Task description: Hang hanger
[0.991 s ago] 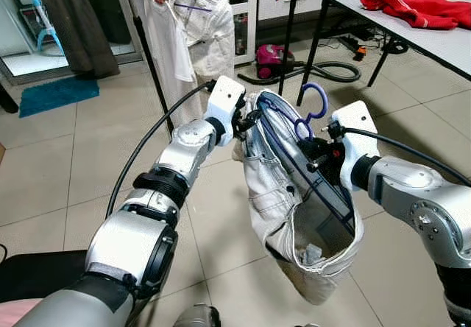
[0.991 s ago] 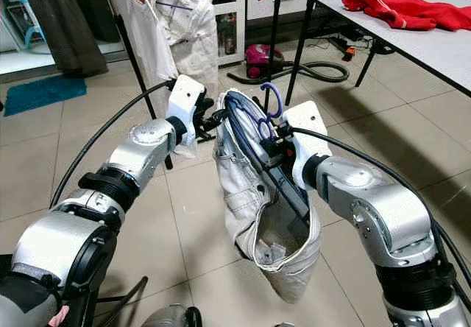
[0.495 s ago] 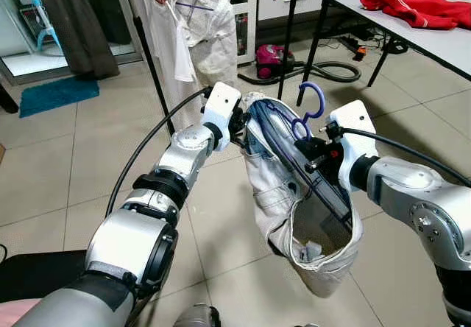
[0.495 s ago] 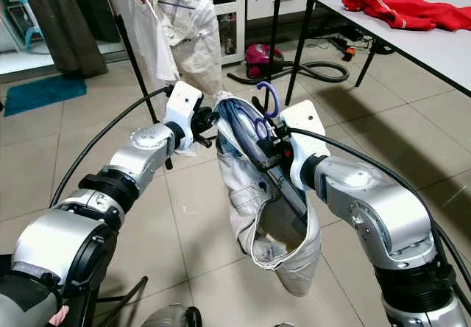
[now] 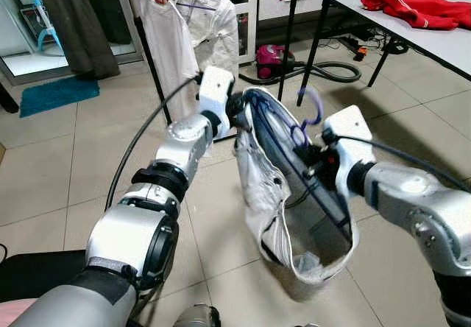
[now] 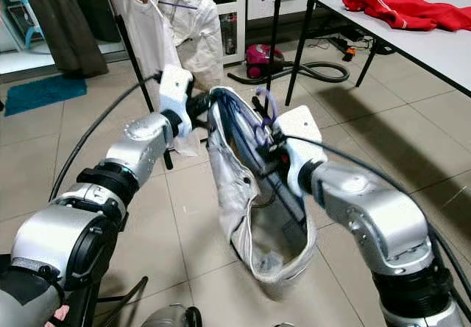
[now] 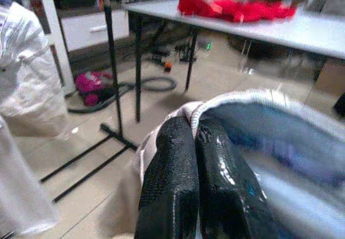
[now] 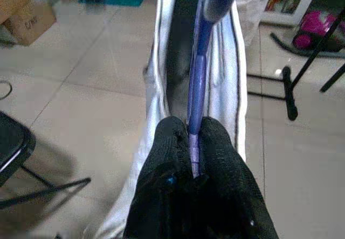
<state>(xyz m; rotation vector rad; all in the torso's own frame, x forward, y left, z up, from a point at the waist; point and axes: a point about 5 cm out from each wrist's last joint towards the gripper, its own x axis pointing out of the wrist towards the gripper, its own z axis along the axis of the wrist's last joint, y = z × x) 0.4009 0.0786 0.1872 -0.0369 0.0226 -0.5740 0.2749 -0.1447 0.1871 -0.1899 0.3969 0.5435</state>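
1. Beige floor tiles (image 5: pixel 66 172) fill the left eye view; a black clothes rack (image 5: pixel 151 62) stands at upper centre with a white shirt (image 5: pixel 171 43) and a white jacket (image 5: pixel 221 36) hanging from it, a magenta vacuum cleaner (image 5: pixel 271 60) behind it, a teal mat (image 5: pixel 57 93) at upper left and a grey table (image 5: pixel 441 36) at upper right carrying a red garment (image 5: pixel 416 6)
2. At frame centre of that view a white garment (image 5: pixel 261 187) hangs open on a purple hanger (image 5: pixel 305 121); the left gripper (image 5: pixel 239 115) pinches the cloth's upper edge, the right gripper (image 5: pixel 313 161) grasps the hanger just below its hook
3. Right eye view: same scene, the garment (image 6: pixel 235 180) slung between both silver arms in mid-frame, well short of the rack (image 6: pixel 129 40)
4. Left wrist view: the left gripper (image 7: pixel 195 136) has its fingers (image 7: pixel 167 185) pressed together on the garment's white hem (image 7: pixel 226 102) at lower centre; the table (image 7: pixel 302 32) with the red garment (image 7: pixel 237 7) lies across the top
5. Right wrist view: the right gripper (image 8: pixel 192 136) clamps narrowly on the hanger (image 8: pixel 198 77), a purple bar running up frame centre with white cloth (image 8: pixel 226 88) either side
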